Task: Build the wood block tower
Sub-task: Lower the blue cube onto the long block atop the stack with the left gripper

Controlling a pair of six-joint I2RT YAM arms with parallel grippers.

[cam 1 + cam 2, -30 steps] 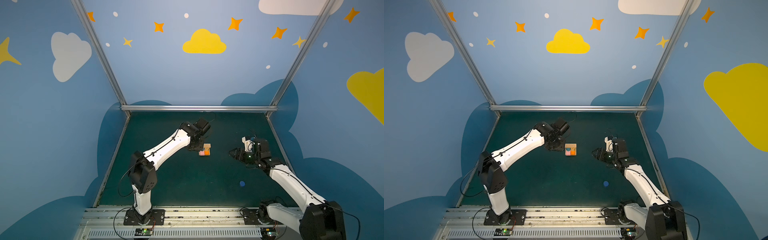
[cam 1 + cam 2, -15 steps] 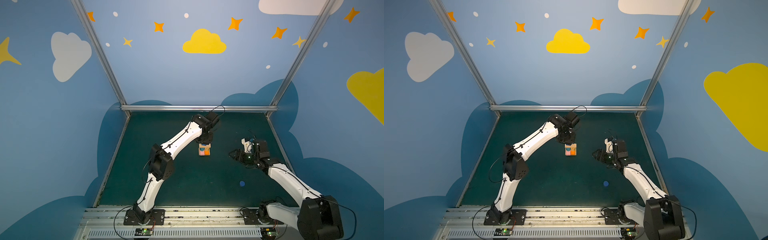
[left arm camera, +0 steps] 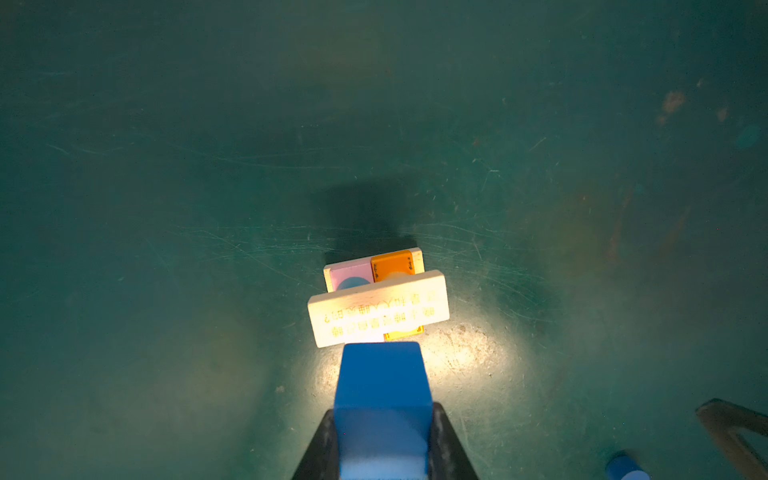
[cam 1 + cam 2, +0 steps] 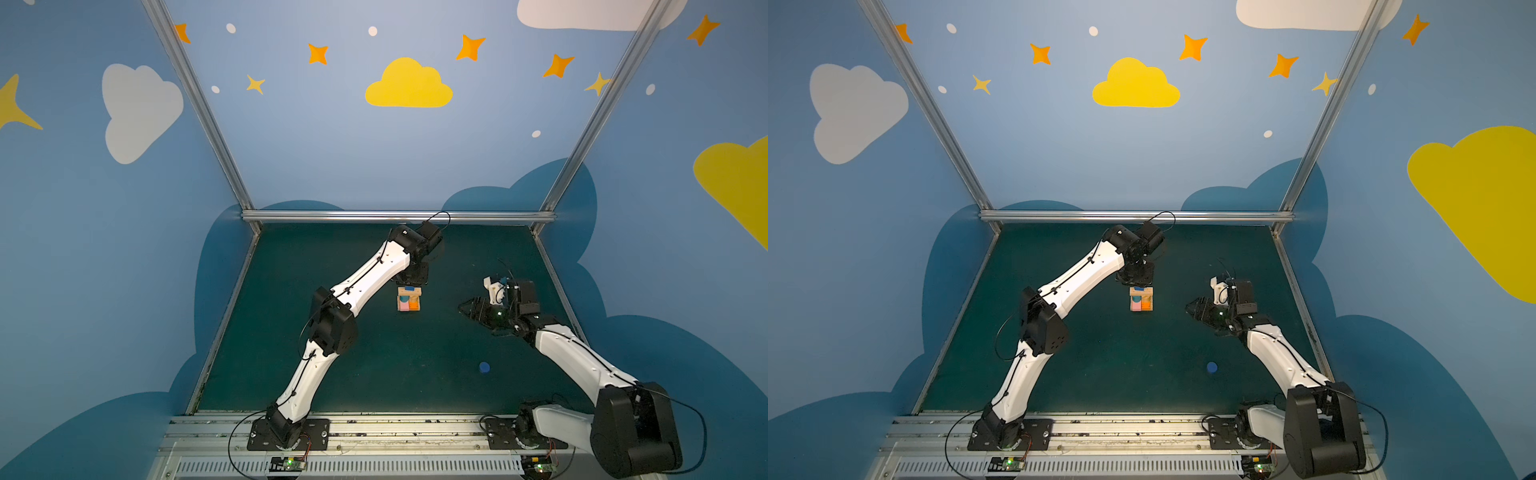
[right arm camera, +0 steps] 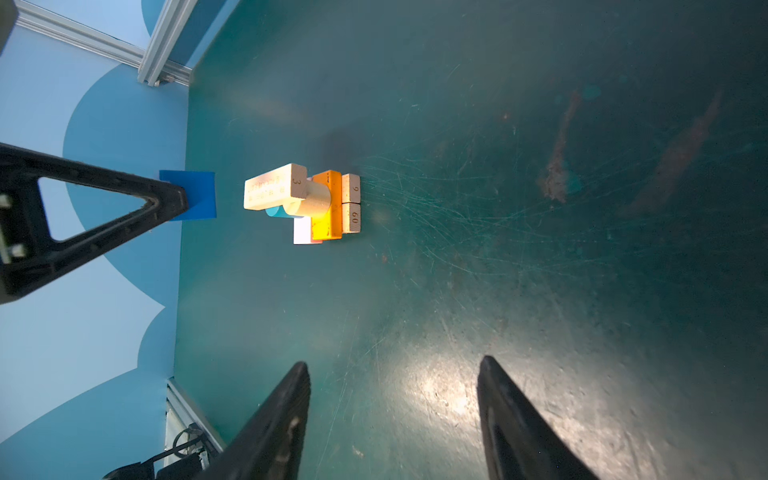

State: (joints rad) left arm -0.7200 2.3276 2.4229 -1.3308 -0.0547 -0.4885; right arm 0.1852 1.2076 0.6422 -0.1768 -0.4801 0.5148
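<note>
The wood block tower (image 4: 409,300) (image 4: 1141,300) stands mid-table. Two tan bars (image 5: 351,203) form its base, with a pink bar (image 3: 351,272) and an orange bar (image 3: 391,263) laid across them. A teal cylinder (image 5: 275,212) and a tan cylinder (image 5: 316,198) carry a tan bar (image 3: 378,311) on top. My left gripper (image 3: 382,409) (image 4: 411,276) is shut on a blue cube (image 3: 382,386) (image 5: 199,195), which hangs just above that top bar. My right gripper (image 5: 394,361) (image 4: 465,307) is open and empty, off to the tower's right.
A dark-blue cylinder (image 4: 484,367) (image 4: 1212,367) stands alone on the green mat (image 4: 332,374) near the front right. Blue walls with metal rails (image 4: 395,216) close in the back and both sides.
My left arm has lowered its elbow away from its base and carried the blue cube rightward and farther out from the left of the tower to just over it. The right arm has barely moved.
</note>
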